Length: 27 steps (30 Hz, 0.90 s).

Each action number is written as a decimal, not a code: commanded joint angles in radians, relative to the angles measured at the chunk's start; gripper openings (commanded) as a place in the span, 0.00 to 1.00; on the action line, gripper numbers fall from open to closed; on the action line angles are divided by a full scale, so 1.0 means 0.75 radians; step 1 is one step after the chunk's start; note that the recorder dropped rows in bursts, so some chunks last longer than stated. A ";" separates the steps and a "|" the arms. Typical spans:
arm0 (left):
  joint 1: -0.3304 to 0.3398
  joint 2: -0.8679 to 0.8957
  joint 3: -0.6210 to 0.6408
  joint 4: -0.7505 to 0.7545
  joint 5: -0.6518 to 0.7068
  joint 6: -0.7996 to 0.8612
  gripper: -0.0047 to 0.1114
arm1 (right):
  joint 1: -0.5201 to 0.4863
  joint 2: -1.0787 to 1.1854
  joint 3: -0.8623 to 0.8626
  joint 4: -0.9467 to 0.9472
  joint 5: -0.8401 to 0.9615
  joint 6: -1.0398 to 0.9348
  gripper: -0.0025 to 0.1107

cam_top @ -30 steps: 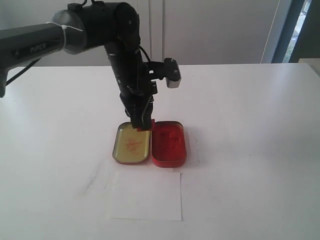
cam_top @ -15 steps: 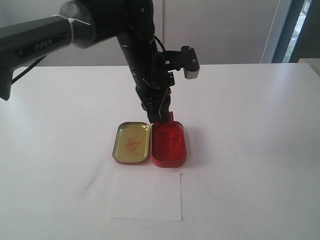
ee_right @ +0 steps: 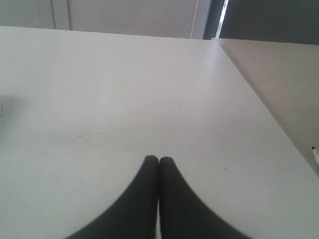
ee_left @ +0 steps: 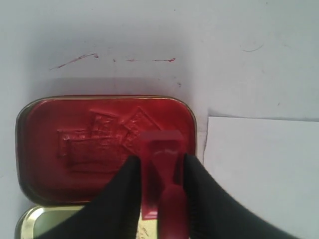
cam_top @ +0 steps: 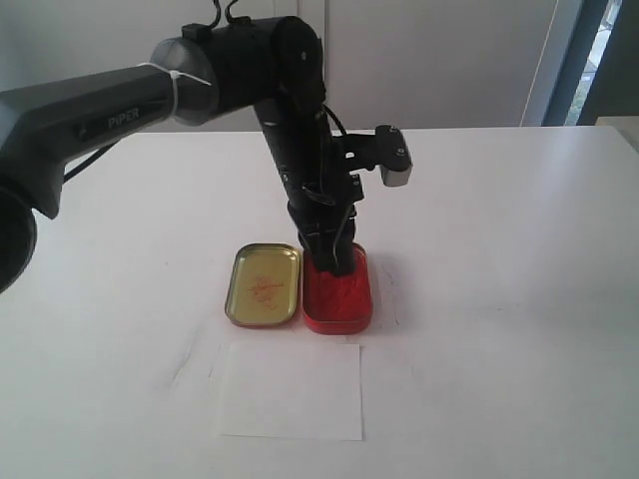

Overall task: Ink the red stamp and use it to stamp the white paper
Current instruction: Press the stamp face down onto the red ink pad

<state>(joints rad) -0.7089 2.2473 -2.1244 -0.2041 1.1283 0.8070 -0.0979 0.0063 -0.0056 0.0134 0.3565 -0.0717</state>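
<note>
My left gripper (ee_left: pixel 160 162) (cam_top: pixel 337 261) is shut on the red stamp (ee_left: pixel 162 172). Its block base hangs over the red ink-pad tin (cam_top: pixel 337 291) (ee_left: pixel 79 144), at the end nearest the paper; whether it touches the pad I cannot tell. In the exterior view the stamp is hidden behind the black fingers. The white paper (cam_top: pixel 292 391) (ee_left: pixel 264 169) lies flat in front of the tin, nearer the camera. My right gripper (ee_right: pixel 159 160) is shut with nothing in it, over bare table, and does not show in the exterior view.
The gold tin lid (cam_top: pixel 264 285) lies open-side up just left of the ink tin, smeared with red. Thin red ink marks (ee_left: pixel 94 57) streak the white table (cam_top: pixel 499 249) beside the tin. A darker surface (ee_right: pixel 279 74) adjoins the table's far edge.
My left arm has moved right with the stamp, from above the seam between lid and tin to over the red pad.
</note>
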 commanded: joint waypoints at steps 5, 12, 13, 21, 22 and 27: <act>-0.004 0.011 -0.004 -0.035 0.106 0.040 0.04 | -0.004 -0.008 0.007 -0.011 -0.019 0.000 0.02; -0.004 0.060 0.001 -0.035 0.117 0.057 0.04 | -0.004 -0.008 0.007 -0.011 -0.019 0.000 0.02; -0.004 0.068 0.001 -0.035 0.117 0.062 0.04 | -0.004 -0.008 0.007 -0.011 -0.019 0.000 0.02; -0.004 0.090 0.001 -0.035 0.063 0.074 0.04 | -0.004 -0.008 0.007 -0.011 -0.019 0.000 0.02; -0.004 0.090 0.001 -0.035 0.060 0.080 0.04 | -0.004 -0.008 0.007 -0.011 -0.019 0.000 0.02; -0.004 0.111 0.001 -0.035 0.060 0.079 0.04 | -0.004 -0.008 0.007 -0.011 -0.019 0.000 0.02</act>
<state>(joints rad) -0.7089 2.3236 -2.1244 -0.2155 1.1283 0.8571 -0.0979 0.0063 -0.0056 0.0134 0.3565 -0.0717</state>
